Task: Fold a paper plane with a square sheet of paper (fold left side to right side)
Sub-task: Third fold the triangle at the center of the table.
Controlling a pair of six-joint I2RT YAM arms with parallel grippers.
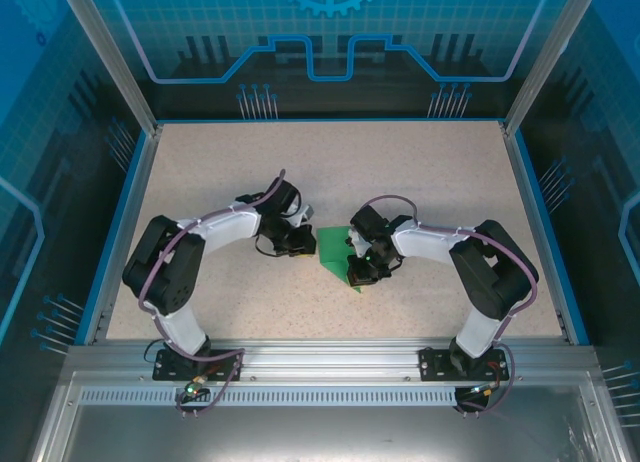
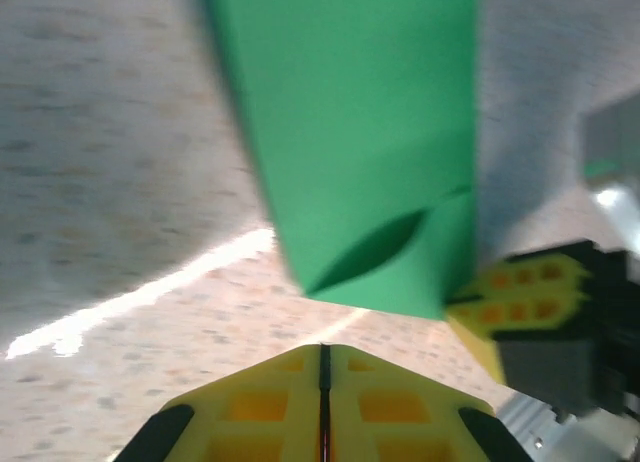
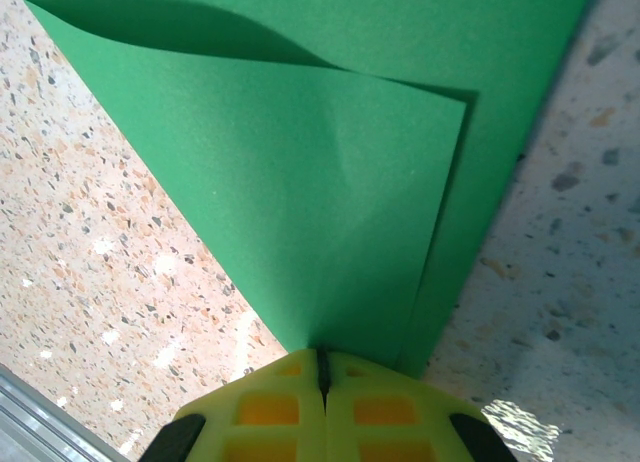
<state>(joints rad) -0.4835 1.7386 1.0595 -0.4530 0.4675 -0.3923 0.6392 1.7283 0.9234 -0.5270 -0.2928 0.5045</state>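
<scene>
Green sheet (image 1: 331,250) flat on table (image 1: 420,172), partly folded, loose flap bowed up. Its near corner touches right gripper (image 3: 322,360) tips. Right jaws together at that corner; pinching or only pressing, cannot tell. Left gripper (image 2: 322,354) across sheet from right gripper, jaws together, empty, just short of sheet edge.

Risk: if right gripper lets go, flap likely springs back or sheet skids, and crease goes crooked.

Room: bare table around right gripper except on the sheet's side, rim well apart.

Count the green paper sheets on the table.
1. The green sheet lies on the table, corner folded over, its point at the shut right gripper. Another could hide beneath.
</scene>
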